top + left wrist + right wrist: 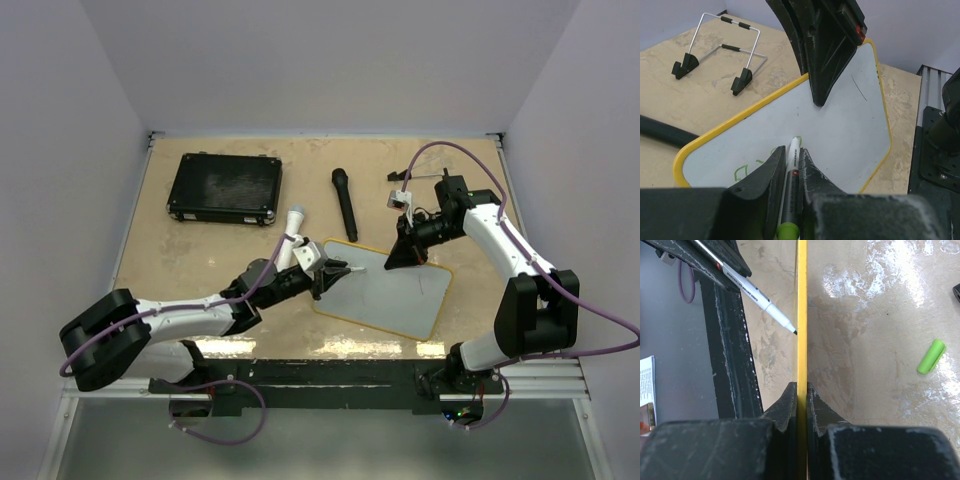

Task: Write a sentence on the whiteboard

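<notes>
The pale, mottled beige tabletop (200, 260) carries a small flat white whiteboard (390, 292) with a thin yellow rim and rounded corners. It sits right of centre toward the near edge, between the two arms. Its surface is mostly bare white. A few thin green handwritten strokes (742, 172) stand on its left part, and one faint dark line (859, 87) lies further right. The board is tipped up at its far edge.

A black rectangular case (225, 188) of about the same size lies far left, well apart from the board.

The right tool (801, 390) is clamped on the board's far rim, its fingers (787, 400) pressed against both faces of the yellow edge. The left tool (790, 150) reaches in from the left over the board's left end, closed tight on a slim white marker pen (794, 167) with a green rear end. The pen's tip meets the white surface just beside the green strokes.

A black cylindrical rod (345, 203) lies beyond the board at the far centre. A small wire stand (715, 50) with black feet is at the far right. A light green pen cap (931, 356) lies alone on the tabletop.
</notes>
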`<state>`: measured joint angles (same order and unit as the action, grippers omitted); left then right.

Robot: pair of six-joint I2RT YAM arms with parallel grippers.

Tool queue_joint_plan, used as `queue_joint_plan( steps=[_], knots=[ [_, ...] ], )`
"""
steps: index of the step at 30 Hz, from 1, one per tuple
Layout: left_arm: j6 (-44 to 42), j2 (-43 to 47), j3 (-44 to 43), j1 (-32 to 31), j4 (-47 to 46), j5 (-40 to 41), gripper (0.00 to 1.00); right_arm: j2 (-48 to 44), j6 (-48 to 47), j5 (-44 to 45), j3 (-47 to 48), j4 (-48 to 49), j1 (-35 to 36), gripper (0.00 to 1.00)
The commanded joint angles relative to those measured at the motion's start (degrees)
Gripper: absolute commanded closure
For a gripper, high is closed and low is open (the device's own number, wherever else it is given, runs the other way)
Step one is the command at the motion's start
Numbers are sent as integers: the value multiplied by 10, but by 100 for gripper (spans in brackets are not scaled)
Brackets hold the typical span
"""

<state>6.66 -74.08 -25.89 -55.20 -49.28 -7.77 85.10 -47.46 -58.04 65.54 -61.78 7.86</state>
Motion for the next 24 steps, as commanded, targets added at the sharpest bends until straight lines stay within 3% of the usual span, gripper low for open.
queue_joint_plan(
  steps=[1, 14, 24],
  knots=[
    [-9, 23, 19, 8, -28, 35, 100, -19, -42, -15, 6, 21, 2, 100],
    [4, 46, 57, 9, -6, 28, 100, -20, -41, -15, 7, 21, 2, 100],
    [15, 9, 49, 9, -34, -4, 100, -23, -40, -15, 6, 21, 2, 100]
  ],
)
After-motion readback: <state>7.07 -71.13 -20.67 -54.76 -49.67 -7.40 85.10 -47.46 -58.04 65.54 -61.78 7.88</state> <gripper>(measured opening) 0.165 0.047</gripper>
